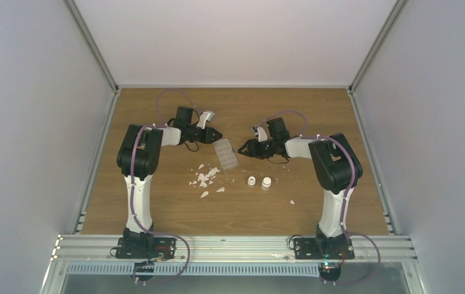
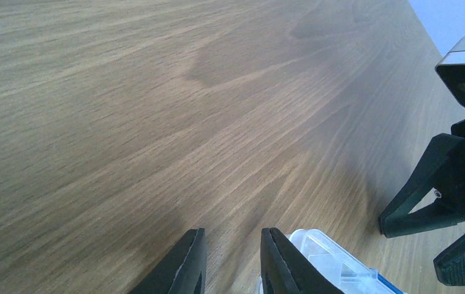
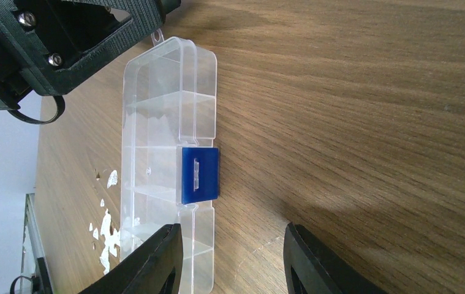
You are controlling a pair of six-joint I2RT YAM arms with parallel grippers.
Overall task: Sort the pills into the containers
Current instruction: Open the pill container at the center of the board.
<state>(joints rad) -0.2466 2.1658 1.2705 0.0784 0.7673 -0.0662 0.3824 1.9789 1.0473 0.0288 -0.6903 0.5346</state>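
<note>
The containers are one clear organiser box (image 1: 225, 153) with a blue latch (image 3: 199, 174), lying flat on the wooden table between the two grippers. My left gripper (image 2: 230, 257) is open with only bare wood between its fingers; the box (image 2: 331, 257) lies just outside its right finger (image 2: 279, 263). My right gripper (image 3: 233, 257) stands wide open low over the box's near end (image 3: 168, 153), its left finger (image 3: 156, 263) over the box and the latch side in the gap. In the top view the left gripper (image 1: 216, 135) and right gripper (image 1: 243, 149) flank the box. The pills do not show.
White flakes (image 1: 204, 177) are scattered just in front of the box, also seen in the right wrist view (image 3: 104, 236). Two small white vials (image 1: 259, 182) stand to their right, and a lone flake (image 1: 292, 202) lies nearer the front. Each wrist view shows the other arm's gripper.
</note>
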